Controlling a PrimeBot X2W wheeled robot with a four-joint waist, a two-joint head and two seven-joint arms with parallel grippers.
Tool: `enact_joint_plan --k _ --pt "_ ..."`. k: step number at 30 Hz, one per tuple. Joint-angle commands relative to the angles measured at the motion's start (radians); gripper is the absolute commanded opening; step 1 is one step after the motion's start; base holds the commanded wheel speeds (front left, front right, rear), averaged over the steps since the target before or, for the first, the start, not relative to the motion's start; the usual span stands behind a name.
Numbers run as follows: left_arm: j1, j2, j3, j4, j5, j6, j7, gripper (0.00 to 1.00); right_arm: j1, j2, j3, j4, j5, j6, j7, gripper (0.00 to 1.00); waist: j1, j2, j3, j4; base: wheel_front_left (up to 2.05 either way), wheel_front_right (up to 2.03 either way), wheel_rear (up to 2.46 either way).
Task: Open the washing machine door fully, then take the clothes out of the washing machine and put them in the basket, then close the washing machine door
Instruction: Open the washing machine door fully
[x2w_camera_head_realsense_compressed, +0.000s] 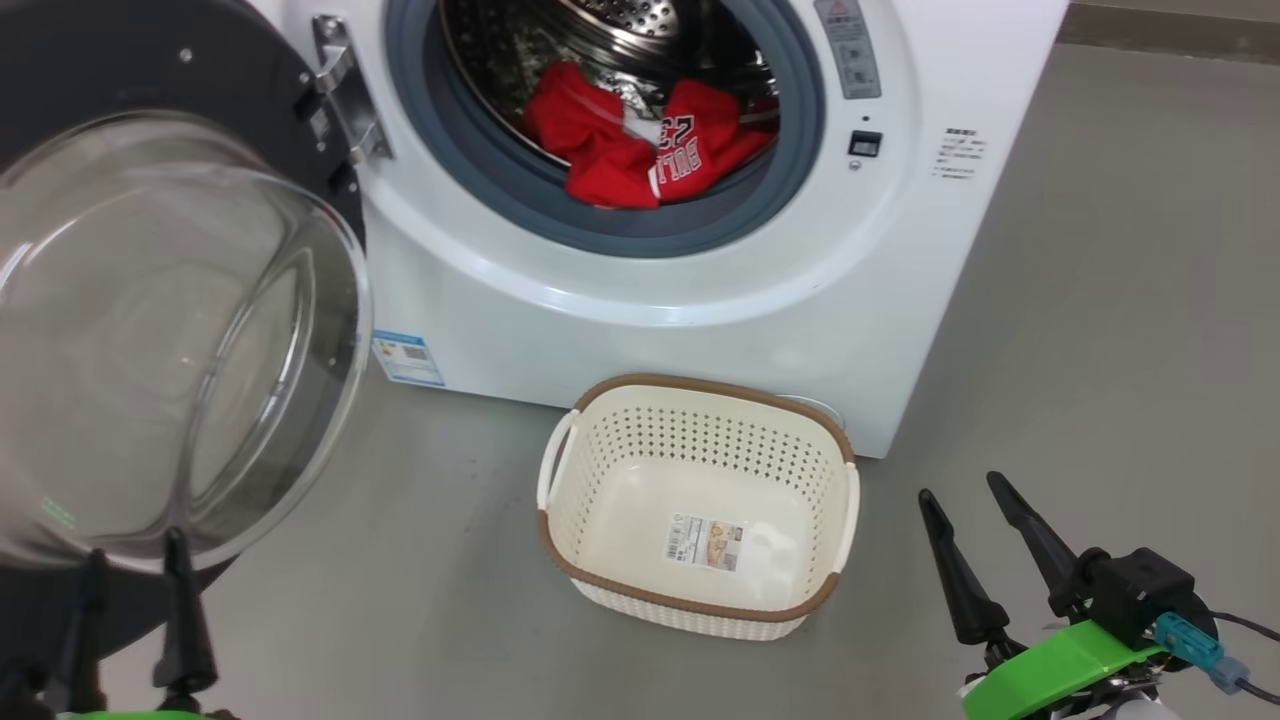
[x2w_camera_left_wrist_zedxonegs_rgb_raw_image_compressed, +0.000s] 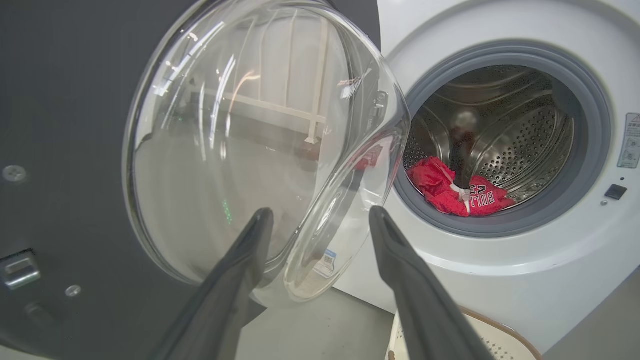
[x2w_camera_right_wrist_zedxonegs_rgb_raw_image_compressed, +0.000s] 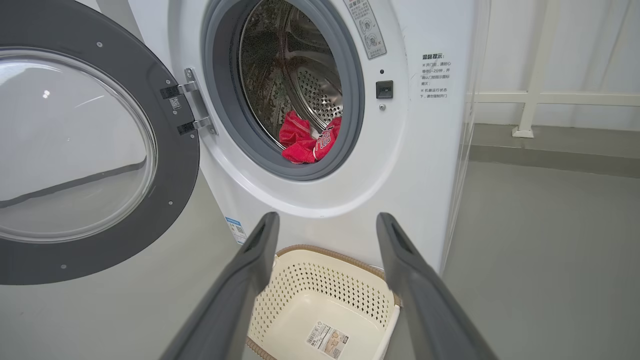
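The right hand (x2w_camera_head_realsense_compressed: 960, 487) is closest to us, low on the right. Its two dark fingers are spread wide with nothing between them, so it's released and carrying nothing. The left hand (x2w_camera_head_realsense_compressed: 135, 545) is down in the left corner. Its fingers are parted as well, with the tips just in front of the door's glass. In the left wrist view nothing is pinched between them.

A little further out, the basket (x2w_camera_head_realsense_compressed: 700, 440) stands upright on the grey floor (x2w_camera_head_realsense_compressed: 1100, 300). It's cream and perforated with a brown rim, and sits tight against the foot of the washing machine (x2w_camera_head_realsense_compressed: 640, 330), right below the opening. Inside it you can see bare plastic and a sticker (x2w_camera_head_realsense_compressed: 706, 542) on the bottom.

To the left, the washing machine door (x2w_camera_head_realsense_compressed: 170, 330) is swung wide on its hinge (x2w_camera_head_realsense_compressed: 345, 90), with the clear glass bowl bulging toward us out of the black rim. A small blue label (x2w_camera_head_realsense_compressed: 407, 358) sits at the machine's lower left corner.

Deepest in, past the grey gasket (x2w_camera_head_realsense_compressed: 470, 170), is the perforated steel drum (x2w_camera_head_realsense_compressed: 620, 40). The clothes (x2w_camera_head_realsense_compressed: 620, 150) are in there, a red heap at the front of the drum floor, spilling onto the gasket's lower lip. The white lettering reads upside down, and a bit of white shows in the middle.
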Motion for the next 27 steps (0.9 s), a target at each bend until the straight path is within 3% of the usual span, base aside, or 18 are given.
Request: enact_joint_plan --k 1,11,27 --pt "-0.004 0.031 0.016 -0.034 -0.012 0.002 -0.005 1.00 -0.007 -0.002 0.013 -0.029 0.005 0.000 -0.009 1.00 0.0000 0.0000 -0.007 -0.021 0.00 0.00 0.00" --pt "0.029 0.079 -0.125 -0.076 -0.057 0.002 -0.005 1.00 0.013 0.003 -0.023 -0.044 0.004 0.000 -0.009 1.00 0.0000 0.0000 -0.005 -0.119 0.00 0.00 0.00" --pt "0.059 0.082 -0.219 -0.134 -0.072 0.002 -0.005 1.00 0.052 0.014 -0.097 -0.078 -0.004 0.000 -0.009 1.00 0.0000 0.0000 0.011 -0.282 0.00 0.00 0.00"
